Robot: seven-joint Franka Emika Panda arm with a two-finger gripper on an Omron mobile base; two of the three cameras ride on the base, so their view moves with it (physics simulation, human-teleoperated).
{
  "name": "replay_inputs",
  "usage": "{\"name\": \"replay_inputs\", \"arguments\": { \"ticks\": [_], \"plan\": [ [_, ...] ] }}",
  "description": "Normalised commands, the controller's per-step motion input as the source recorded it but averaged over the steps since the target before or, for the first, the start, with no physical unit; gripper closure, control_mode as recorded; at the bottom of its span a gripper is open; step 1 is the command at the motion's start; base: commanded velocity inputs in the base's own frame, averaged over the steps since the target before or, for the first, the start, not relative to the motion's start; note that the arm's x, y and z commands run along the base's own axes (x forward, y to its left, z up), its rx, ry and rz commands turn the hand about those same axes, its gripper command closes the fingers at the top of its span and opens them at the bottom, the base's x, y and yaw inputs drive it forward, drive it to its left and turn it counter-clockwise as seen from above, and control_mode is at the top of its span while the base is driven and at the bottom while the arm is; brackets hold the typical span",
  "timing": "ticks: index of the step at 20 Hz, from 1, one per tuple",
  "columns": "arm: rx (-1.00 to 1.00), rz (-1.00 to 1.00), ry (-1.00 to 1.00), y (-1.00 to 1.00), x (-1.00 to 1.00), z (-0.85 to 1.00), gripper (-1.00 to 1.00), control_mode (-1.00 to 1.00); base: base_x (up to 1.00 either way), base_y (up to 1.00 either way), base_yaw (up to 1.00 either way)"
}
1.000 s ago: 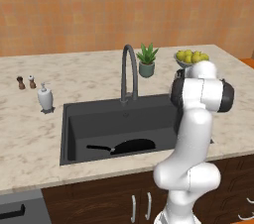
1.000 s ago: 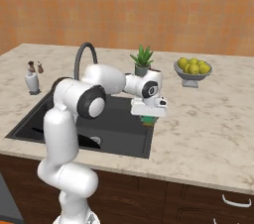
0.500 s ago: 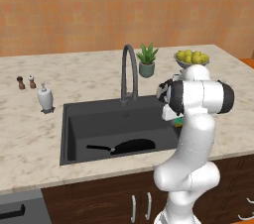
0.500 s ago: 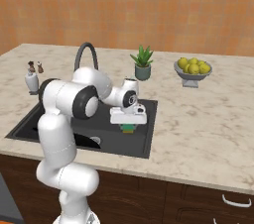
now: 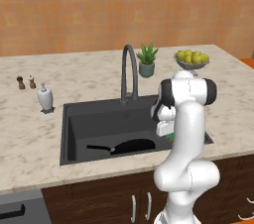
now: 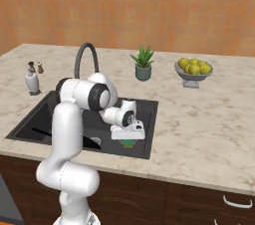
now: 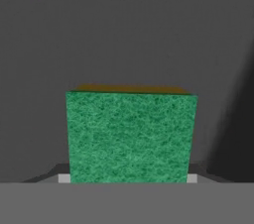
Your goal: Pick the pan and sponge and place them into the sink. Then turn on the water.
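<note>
The sink was set in the counter, and the pan lay at its near side. The sponge was gripped in the gripper above the sink's right end.

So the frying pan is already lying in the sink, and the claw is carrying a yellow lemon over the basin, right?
Not quite. The frying pan does lie in the sink, but the claw holds a green sponge, not a lemon. The hand view shows it plainly; the lemons sit in a bowl on the counter.
</note>
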Motion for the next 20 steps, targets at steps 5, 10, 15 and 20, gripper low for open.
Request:
{"name": "replay_inputs", "arguments": {
  "ticks": [5,10,15,20],
  "plan": [
    [0.0,0.0,-0.01,0.12,0.03,-0.48,1.0,-1.0,0.0,0.0,0.0],
    [0.03,0.0,-0.04,0.02,0.0,-0.23,1.0,-1.0,0.0,0.0,0.0],
    [0.02,0.0,-0.02,0.07,0.0,-0.04,-1.0,-1.0,0.0,0.0,0.0],
    [0.02,-0.03,-0.06,0.17,0.0,0.47,-1.0,-1.0,0.0,0.0,0.0]
  ]
}}
